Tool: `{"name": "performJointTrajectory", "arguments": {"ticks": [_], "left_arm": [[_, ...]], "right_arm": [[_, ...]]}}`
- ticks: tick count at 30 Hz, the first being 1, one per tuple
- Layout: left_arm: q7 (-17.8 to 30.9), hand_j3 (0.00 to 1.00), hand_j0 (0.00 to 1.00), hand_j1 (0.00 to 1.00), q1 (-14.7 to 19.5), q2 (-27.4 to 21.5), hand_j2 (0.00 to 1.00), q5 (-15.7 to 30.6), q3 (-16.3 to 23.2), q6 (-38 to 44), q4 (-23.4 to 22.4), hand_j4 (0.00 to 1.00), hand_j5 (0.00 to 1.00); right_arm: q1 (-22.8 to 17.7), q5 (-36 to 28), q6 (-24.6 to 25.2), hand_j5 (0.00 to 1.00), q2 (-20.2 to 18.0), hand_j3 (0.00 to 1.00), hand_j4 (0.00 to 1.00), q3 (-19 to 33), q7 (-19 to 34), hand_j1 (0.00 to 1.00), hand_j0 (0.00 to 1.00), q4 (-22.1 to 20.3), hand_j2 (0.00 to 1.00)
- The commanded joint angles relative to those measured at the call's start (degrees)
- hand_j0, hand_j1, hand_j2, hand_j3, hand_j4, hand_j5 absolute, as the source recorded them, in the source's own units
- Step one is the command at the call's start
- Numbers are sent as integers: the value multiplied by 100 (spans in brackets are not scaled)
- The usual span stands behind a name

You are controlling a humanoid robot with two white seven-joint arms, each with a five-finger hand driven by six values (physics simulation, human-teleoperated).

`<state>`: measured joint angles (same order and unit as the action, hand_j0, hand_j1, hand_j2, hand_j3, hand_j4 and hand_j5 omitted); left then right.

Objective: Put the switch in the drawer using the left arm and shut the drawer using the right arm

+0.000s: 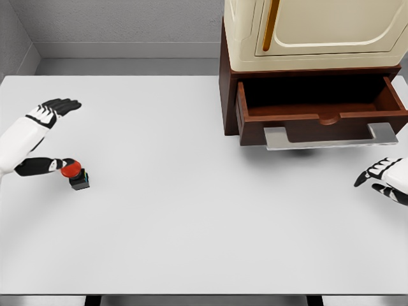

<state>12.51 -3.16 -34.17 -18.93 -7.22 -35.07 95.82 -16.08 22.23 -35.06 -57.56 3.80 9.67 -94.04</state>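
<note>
At far left of table (191,223), left hand (39,137) is spread open w/ thumb maybe touching red-button switch (76,175) just right of it; open drawer (322,105) sits far right, nearer right hand (382,178), loose & empty.

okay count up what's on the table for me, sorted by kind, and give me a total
Switch (red button, black base): 1
Brown cabinet with open drawer: 1
Cream appliance on top of the cabinet: 1
Robot hands: 2, left hand by the switch, right hand at the right edge
Total: 5
</note>
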Motion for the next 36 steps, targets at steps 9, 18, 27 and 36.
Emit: {"name": "performJointTrajectory", "arguments": {"ticks": [9, 18, 27, 36], "left_arm": [[234, 100, 100, 100, -88, -820, 100, 2297, 845, 7, -72, 100, 100], [2249, 100, 100, 100, 70, -758, 100, 4038, 802, 7, -292, 100, 100], [2249, 100, 100, 100, 228, -275, 100, 4354, 802, 1995, -951, 100, 100], [2249, 100, 100, 100, 211, -275, 100, 4310, 810, 2030, -1408, 100, 100]], "right_arm": [[-9, -43, 6, 52, -1, 52, 52, 33, 0, 52, 52, -194, 52], [-26, -52, 6, 53, -1, 53, 53, 51, 0, 53, 53, -168, 53], [-26, -61, 6, 53, -18, 53, 53, 51, -9, 53, 53, -194, 53], [-35, -61, 6, 54, -18, 54, 54, 51, -9, 54, 54, -194, 54]]}}
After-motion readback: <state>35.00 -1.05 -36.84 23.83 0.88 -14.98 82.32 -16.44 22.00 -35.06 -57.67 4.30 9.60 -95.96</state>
